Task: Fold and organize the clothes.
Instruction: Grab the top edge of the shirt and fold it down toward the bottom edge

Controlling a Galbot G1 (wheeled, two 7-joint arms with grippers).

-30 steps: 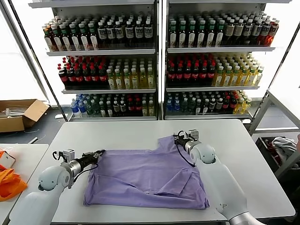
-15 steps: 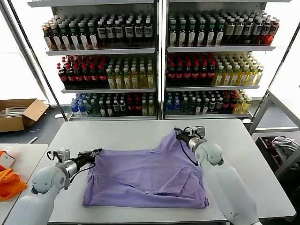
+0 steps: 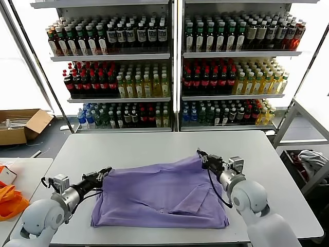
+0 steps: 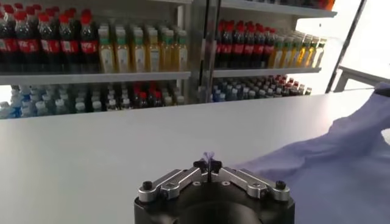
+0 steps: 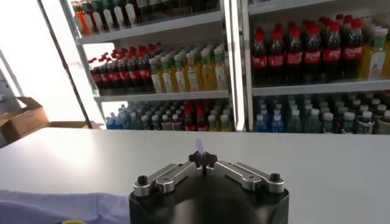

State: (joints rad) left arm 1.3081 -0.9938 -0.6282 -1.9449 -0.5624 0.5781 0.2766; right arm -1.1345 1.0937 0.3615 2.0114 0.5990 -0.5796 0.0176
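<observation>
Because the lavender T-shirt [image 3: 164, 193], spread mid-table [image 3: 154, 146], looks thin and limp, edge pinches suit it: left gripper [image 3: 105, 173] fingers shut on its nine-o'clock corner, right gripper [image 3: 203, 157] fingers shut on its two-o'clock corner.

Left claw [image 3: 106, 171] pinched closed, raised at near left, right claw [image 3: 201, 155] pinched closed, raised, mid-right

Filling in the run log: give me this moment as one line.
left hand: shut on T-shirt corner | right hand: shut on T-shirt far corner | T-shirt: far edge lifted, rest on table
</observation>
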